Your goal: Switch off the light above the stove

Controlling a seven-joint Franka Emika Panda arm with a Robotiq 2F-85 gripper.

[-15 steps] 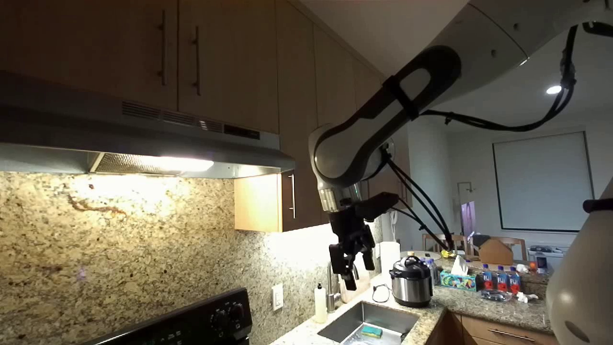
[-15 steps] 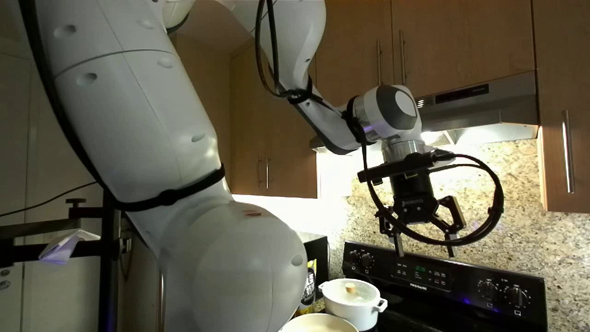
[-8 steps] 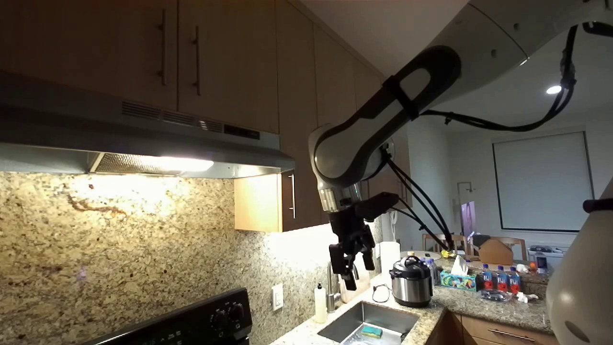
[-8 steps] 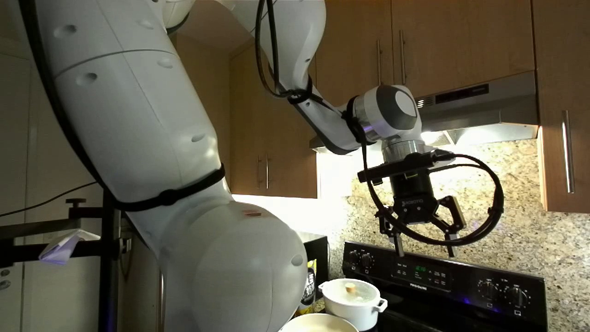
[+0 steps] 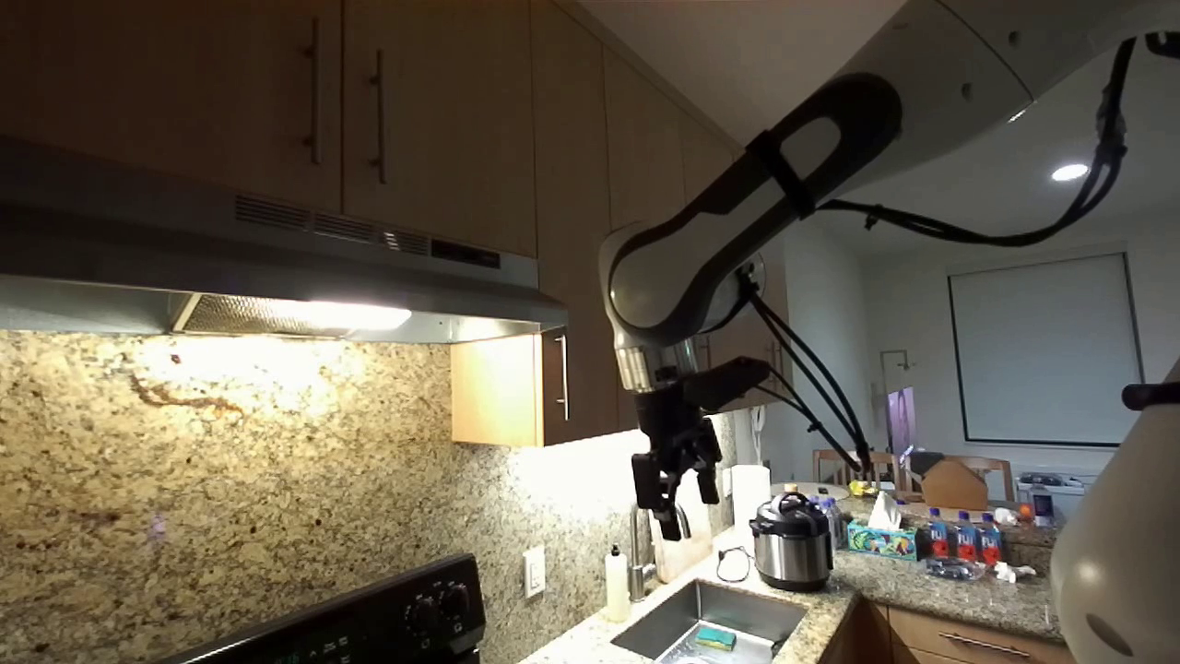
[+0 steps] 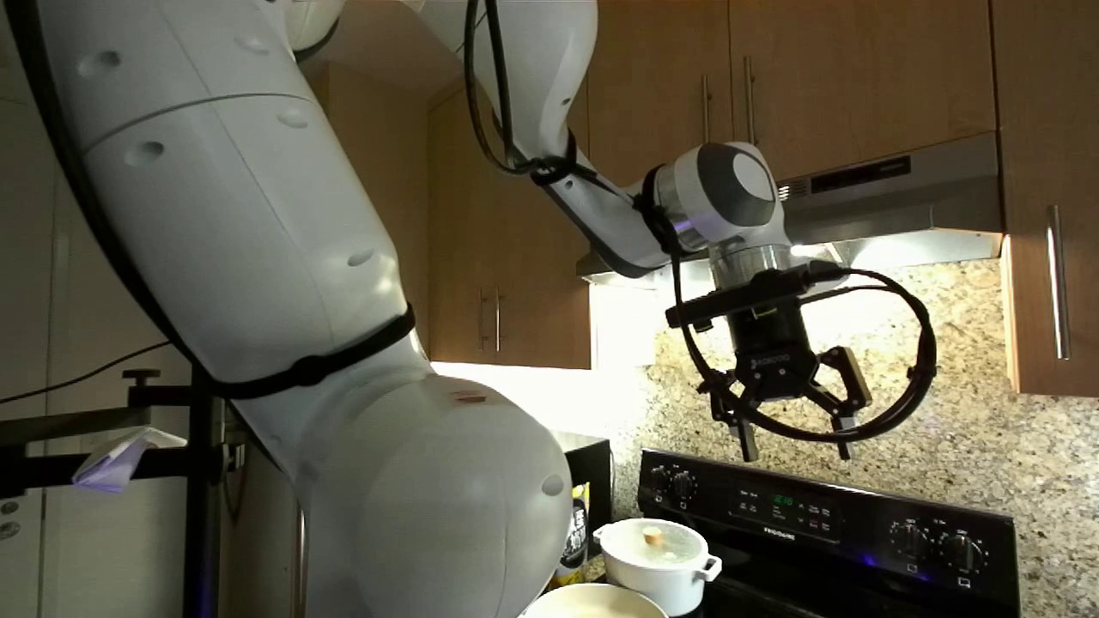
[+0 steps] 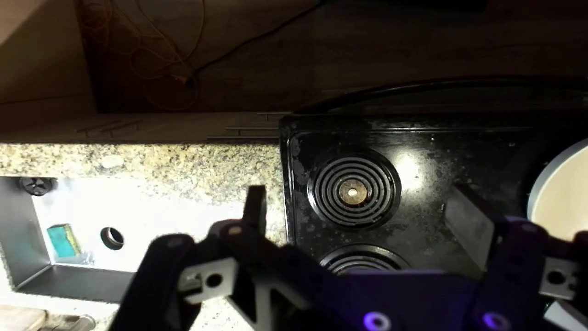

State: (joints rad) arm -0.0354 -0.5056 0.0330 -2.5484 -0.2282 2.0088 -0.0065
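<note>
The mottled stone wall (image 5: 295,461) glows below the hood light (image 5: 361,316), angular black gripper (image 6: 797,450) spread.

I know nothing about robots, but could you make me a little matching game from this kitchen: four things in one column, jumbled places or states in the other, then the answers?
Column one
1. Range hood light
2. Sponge
3. White pot
4. Robot's jaws

Column two
A. Covered with a lid
B. Spread apart, holding nothing
C. Shining
D. Lying in the sink

Right pairs
1-C
2-D
3-A
4-B
</note>
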